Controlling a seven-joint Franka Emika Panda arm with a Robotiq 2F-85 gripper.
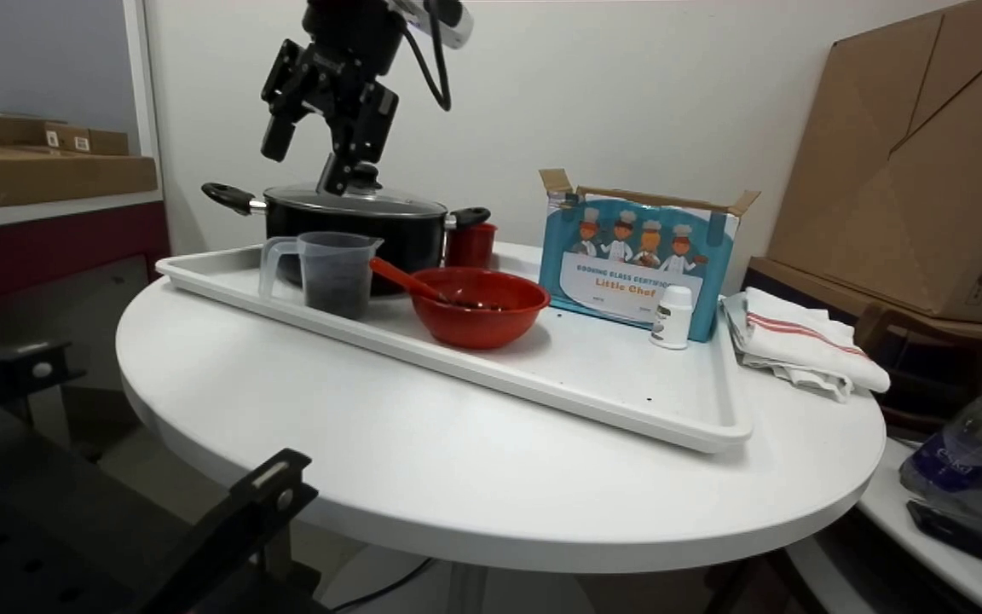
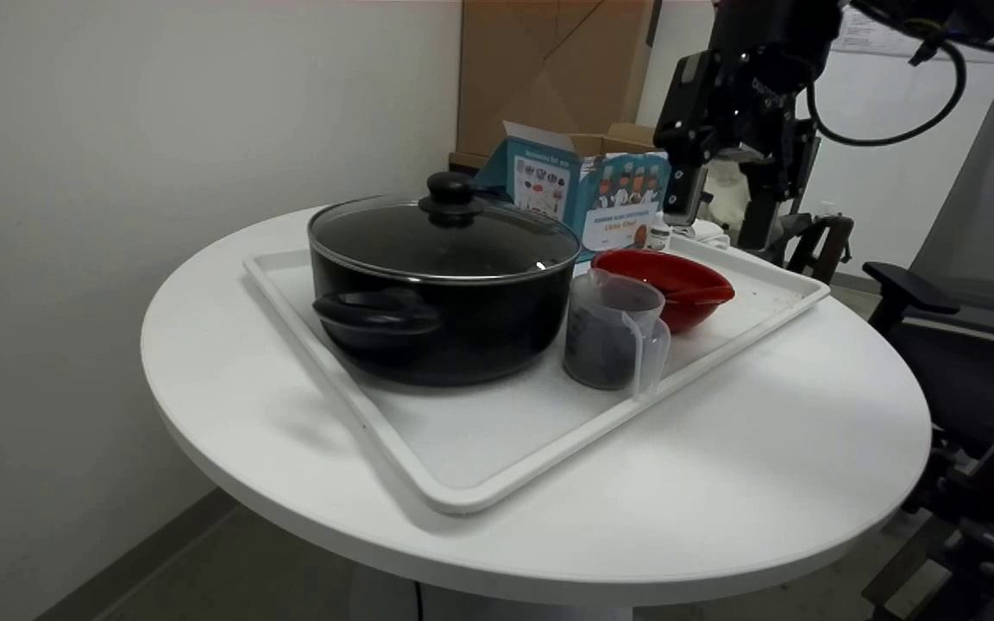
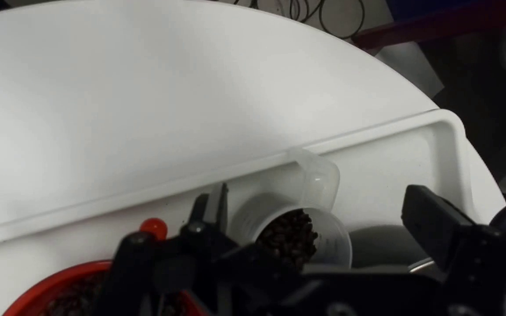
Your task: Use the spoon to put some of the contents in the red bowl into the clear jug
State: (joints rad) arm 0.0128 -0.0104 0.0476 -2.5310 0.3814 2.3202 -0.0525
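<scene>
The parted, empty claw (image 3: 317,194) is best lowered squarely onto the spoon handle (image 1: 404,279) where it overhangs the red bowl (image 1: 478,321), the clear jug (image 1: 333,260) left unbrushed.

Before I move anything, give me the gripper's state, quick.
Gripper: open, holding nothing; the red spoon rests in the red bowl.

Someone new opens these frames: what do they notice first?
Likely the glossy red bowl, a red spoon jutting over its rim, vivid against the white tray. Then the bulky black lidded pot toward one end of that tray, and the teal box, printed with little chefs, nearer the other. The open gripper also stands out above; in the wrist view the clear jug shows between its spread fingers.
</scene>
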